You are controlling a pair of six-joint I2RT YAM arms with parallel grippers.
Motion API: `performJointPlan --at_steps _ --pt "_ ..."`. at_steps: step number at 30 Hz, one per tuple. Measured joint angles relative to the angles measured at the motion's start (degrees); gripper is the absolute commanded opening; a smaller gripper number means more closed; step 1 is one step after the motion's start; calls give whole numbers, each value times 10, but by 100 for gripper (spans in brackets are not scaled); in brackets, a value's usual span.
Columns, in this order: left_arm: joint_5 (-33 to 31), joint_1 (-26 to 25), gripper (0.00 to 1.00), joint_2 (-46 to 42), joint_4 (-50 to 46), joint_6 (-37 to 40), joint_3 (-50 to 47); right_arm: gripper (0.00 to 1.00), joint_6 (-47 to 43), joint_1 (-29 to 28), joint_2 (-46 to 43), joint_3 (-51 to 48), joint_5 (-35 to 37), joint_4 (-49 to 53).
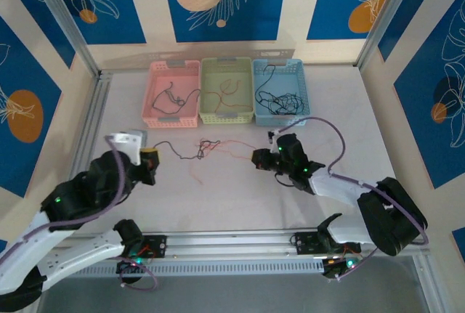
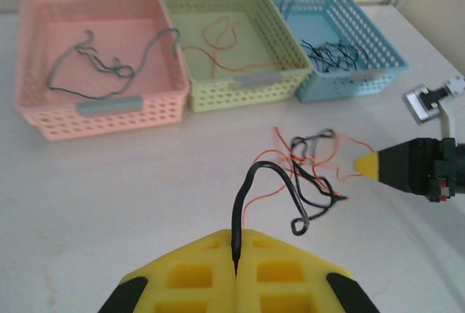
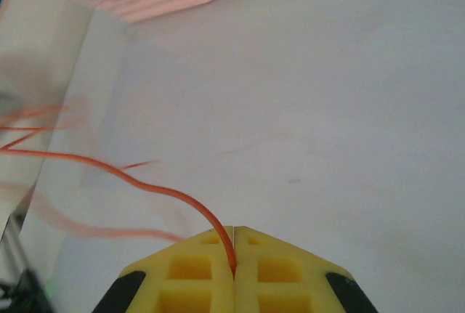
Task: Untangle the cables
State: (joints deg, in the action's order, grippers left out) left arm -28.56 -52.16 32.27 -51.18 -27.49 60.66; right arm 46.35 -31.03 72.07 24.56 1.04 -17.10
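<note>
Our left pincer (image 2: 235, 246) is pinched tight on the black cable (image 2: 235, 215) and our right pincer (image 3: 234, 239) on the orange cable (image 3: 190, 198), with the knot (image 1: 207, 146) lying on the table (image 1: 240, 197) between them.

Tangled cables (image 1: 206, 145) before three baskets (image 1: 227, 118)

top: high, downward, whole table (image 1: 240, 197) | wrists: low, close on cables (image 2: 235, 226) | shared: cables

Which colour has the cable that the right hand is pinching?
Red-orange. The cable shows best in the right wrist view, pinched in the right hand.
</note>
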Motion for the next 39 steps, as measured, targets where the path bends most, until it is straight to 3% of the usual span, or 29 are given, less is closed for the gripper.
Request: performJointPlan --at_steps 12,29,35,39 --pt "-150 0 0 -165 -162 -19 76 0 120 56 -39 -45 48 24" --pt "-166 0 0 -160 -190 -24 43 0 136 68 -47 -45 51 48" --pt "-172 0 0 -161 -209 -24 43 0 116 139 -160 -41 78 153" --pt "-176 0 0 -164 -211 -24 42 0 95 253 -246 -39 82 224"
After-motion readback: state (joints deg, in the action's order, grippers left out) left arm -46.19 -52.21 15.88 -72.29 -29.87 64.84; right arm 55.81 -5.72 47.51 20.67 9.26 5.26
